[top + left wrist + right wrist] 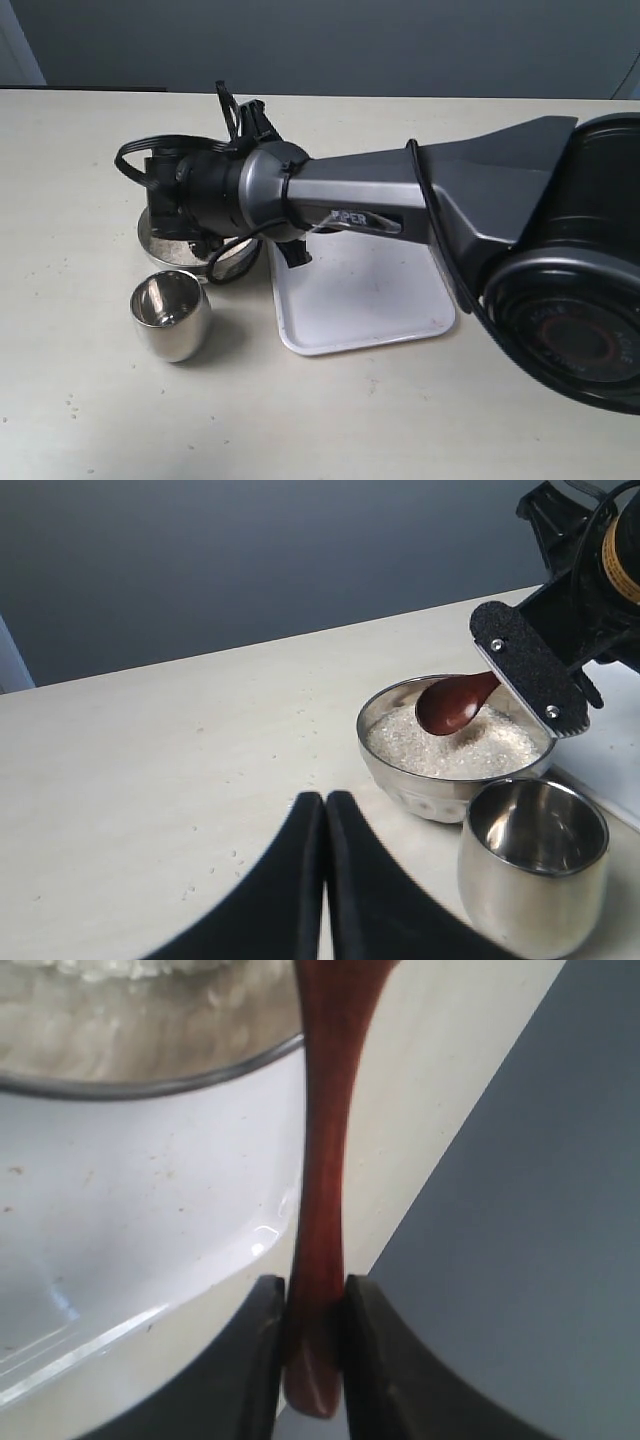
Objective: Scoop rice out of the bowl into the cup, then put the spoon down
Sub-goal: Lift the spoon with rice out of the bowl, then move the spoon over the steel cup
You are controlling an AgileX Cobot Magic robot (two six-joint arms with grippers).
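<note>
The steel bowl (440, 785) holds white rice (440, 748) and stands just behind the empty steel cup (535, 870). My right gripper (315, 1295) is shut on the slim handle of the dark red wooden spoon (325, 1150). The spoon's oval head (455, 702) is down at the rice surface inside the bowl. In the exterior view the right arm (330, 195) reaches across and covers most of the bowl (160, 243); the cup (172, 315) stands in front of it. My left gripper (326, 802) is shut on nothing, high over the table, short of the bowl and cup.
A white tray (360, 300) lies on the beige table right of the bowl, partly under the right arm. A few stray grains (215, 865) dot the table near the left gripper. A dark wall runs behind the table.
</note>
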